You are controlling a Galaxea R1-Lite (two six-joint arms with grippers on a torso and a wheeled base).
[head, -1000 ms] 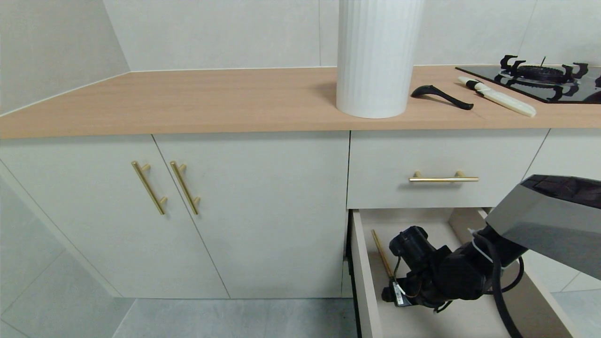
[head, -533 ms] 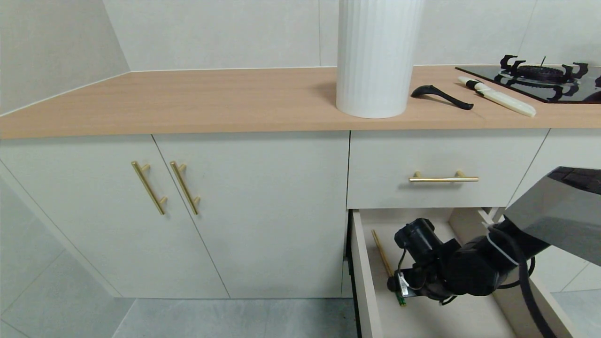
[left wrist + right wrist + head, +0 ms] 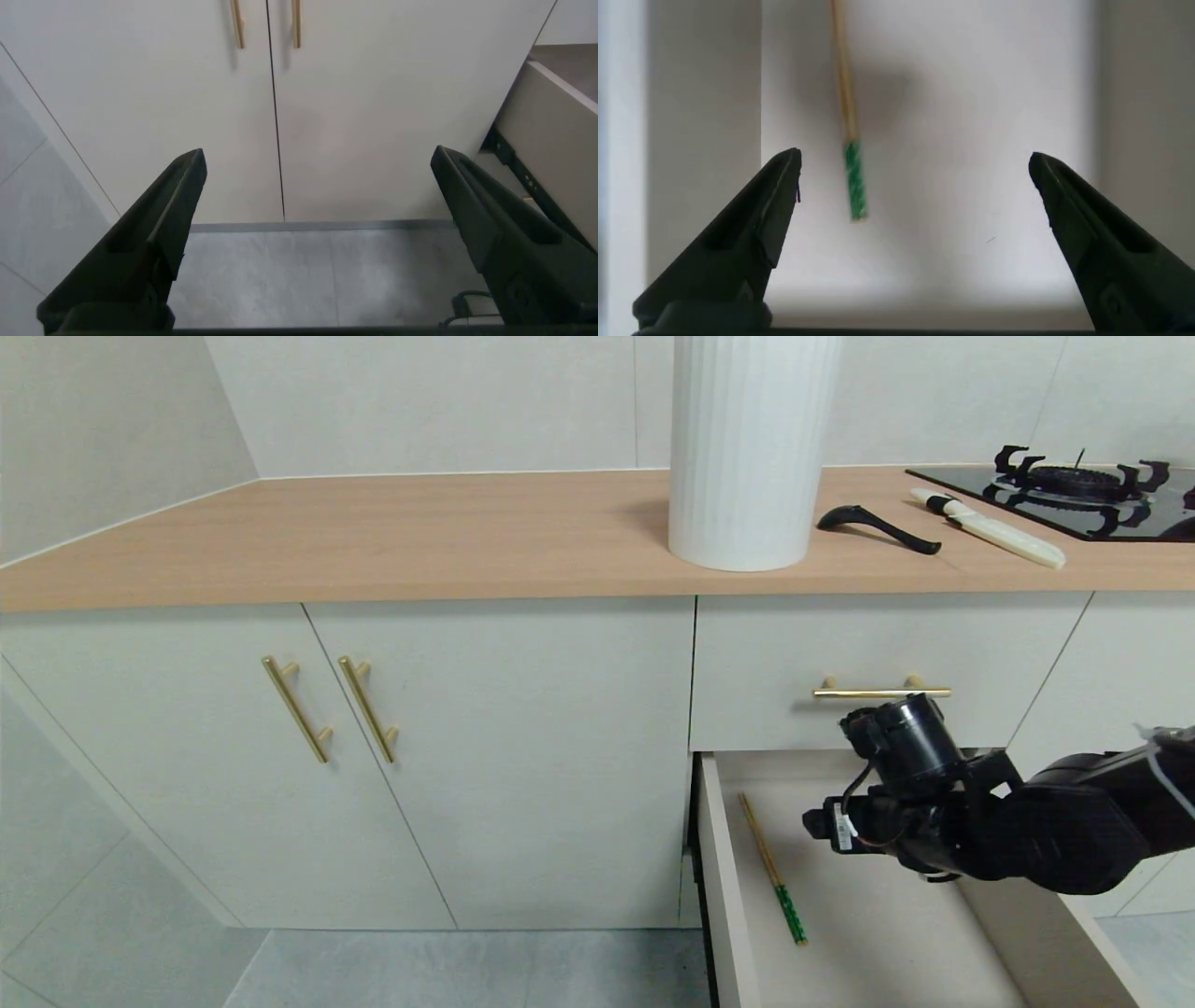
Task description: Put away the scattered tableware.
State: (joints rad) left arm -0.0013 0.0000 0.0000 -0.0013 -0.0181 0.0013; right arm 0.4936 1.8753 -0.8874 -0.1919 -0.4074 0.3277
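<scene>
A pair of wooden chopsticks (image 3: 770, 868) with green tips lies on the floor of the open lower drawer (image 3: 724, 887), near its left wall. My right gripper (image 3: 826, 826) hangs above the drawer, to the right of the chopsticks, open and holding nothing. The right wrist view looks down between the fingers of the right gripper (image 3: 915, 243) at the chopsticks (image 3: 848, 140), well below. On the countertop a black spoon (image 3: 878, 528) and a white knife (image 3: 990, 527) lie right of a tall white ribbed cylinder (image 3: 747, 448). My left gripper (image 3: 318, 252) is open, facing the cabinet doors (image 3: 280, 93) and the floor.
A shut drawer with a gold handle (image 3: 882, 692) sits just above the open one. A gas hob (image 3: 1074, 490) stands at the counter's far right. Two cabinet doors with gold handles (image 3: 327, 709) are to the left. The drawer's right wall (image 3: 1018, 933) runs under my right arm.
My right gripper has risen out of the drawer and moved right. The chopsticks it covered now lie fully in sight on the drawer floor.
</scene>
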